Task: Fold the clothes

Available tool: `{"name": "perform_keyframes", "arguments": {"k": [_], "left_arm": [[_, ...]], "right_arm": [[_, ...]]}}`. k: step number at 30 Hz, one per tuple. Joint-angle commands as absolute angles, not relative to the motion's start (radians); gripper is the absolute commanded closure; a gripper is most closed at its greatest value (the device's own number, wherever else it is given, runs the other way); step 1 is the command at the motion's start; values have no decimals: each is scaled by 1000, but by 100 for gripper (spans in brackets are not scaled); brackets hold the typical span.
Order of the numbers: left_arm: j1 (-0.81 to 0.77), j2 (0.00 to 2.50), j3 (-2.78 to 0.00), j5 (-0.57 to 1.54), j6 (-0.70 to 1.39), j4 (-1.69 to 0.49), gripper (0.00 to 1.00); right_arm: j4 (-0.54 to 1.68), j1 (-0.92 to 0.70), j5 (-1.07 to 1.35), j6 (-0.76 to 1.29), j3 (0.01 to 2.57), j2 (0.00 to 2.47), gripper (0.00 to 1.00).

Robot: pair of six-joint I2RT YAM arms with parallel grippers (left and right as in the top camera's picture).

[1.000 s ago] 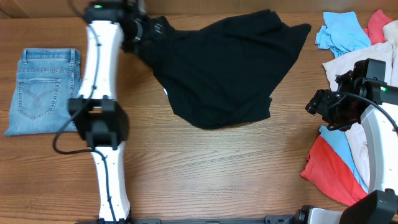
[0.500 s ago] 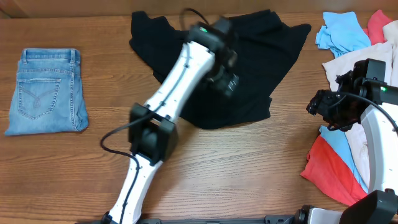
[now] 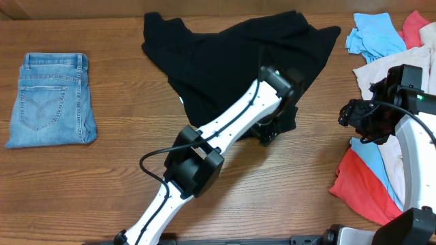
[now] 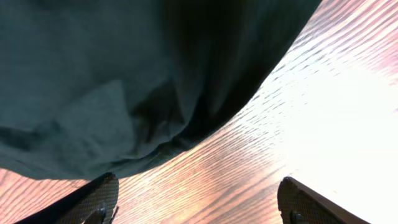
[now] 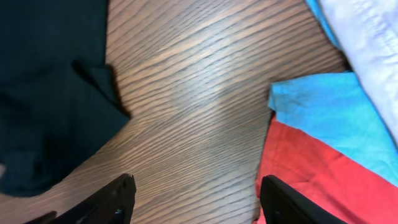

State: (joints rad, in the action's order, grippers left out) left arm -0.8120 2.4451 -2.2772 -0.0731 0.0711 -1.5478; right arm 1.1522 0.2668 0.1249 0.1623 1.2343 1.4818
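The black T-shirt (image 3: 225, 61) lies spread and rumpled at the back middle of the table. My left arm reaches across it, and the left gripper (image 3: 268, 135) hangs over its near right hem. In the left wrist view the shirt (image 4: 124, 81) fills the upper left, and the left gripper (image 4: 199, 208) is open over bare wood just off the hem. My right gripper (image 3: 351, 116) is open beside the pile of cream, light blue and coral clothes (image 3: 385, 51). In the right wrist view the right gripper (image 5: 199, 202) has wood between its fingers and coral cloth (image 5: 323, 180) by the right one.
Folded blue jeans (image 3: 51, 99) lie at the far left. More coral and light blue garments (image 3: 364, 180) spill toward the near right edge under the right arm. Brown wood table (image 3: 225, 184) shows between the shirt and the front edge.
My left arm has swung from the shirt's far left corner across to its near right hem, and its jaws have narrowed slightly. The right arm has not moved.
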Motion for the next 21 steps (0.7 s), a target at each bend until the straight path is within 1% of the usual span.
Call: {"name": "perform_keyframes", "arguments": {"k": [1, 7, 8, 9, 11, 12, 13, 15, 21], "left_arm": [[-821, 2432, -2205, -131, 75, -1520, 16], [-824, 2432, -2130, -141, 75, -1419, 16], [-824, 2432, -2119, -141, 75, -1399, 18], [-824, 2432, -2112, -141, 75, -1386, 23], [-825, 2432, -2097, -137, 75, -1363, 50], [-825, 2432, -2088, -138, 75, -1356, 65], [-825, 2432, -2084, -138, 75, -1356, 73], [-825, 2432, -2081, -138, 75, -1372, 96], [-817, 2407, -2082, -146, 143, -1514, 96]], "right_arm": [[1150, 271, 78, 183, 1259, 1459, 32], [1151, 301, 69, 210, 1259, 1459, 32], [1152, 308, 72, 210, 1259, 1459, 32], [1155, 315, 76, 210, 1259, 1459, 32], [1155, 323, 84, 210, 1259, 1459, 32], [1154, 325, 83, 210, 1259, 1459, 32], [1154, 326, 83, 210, 1259, 1459, 32], [1155, 327, 83, 210, 1259, 1459, 32], [1155, 327, 83, 209, 1259, 1459, 32]]}}
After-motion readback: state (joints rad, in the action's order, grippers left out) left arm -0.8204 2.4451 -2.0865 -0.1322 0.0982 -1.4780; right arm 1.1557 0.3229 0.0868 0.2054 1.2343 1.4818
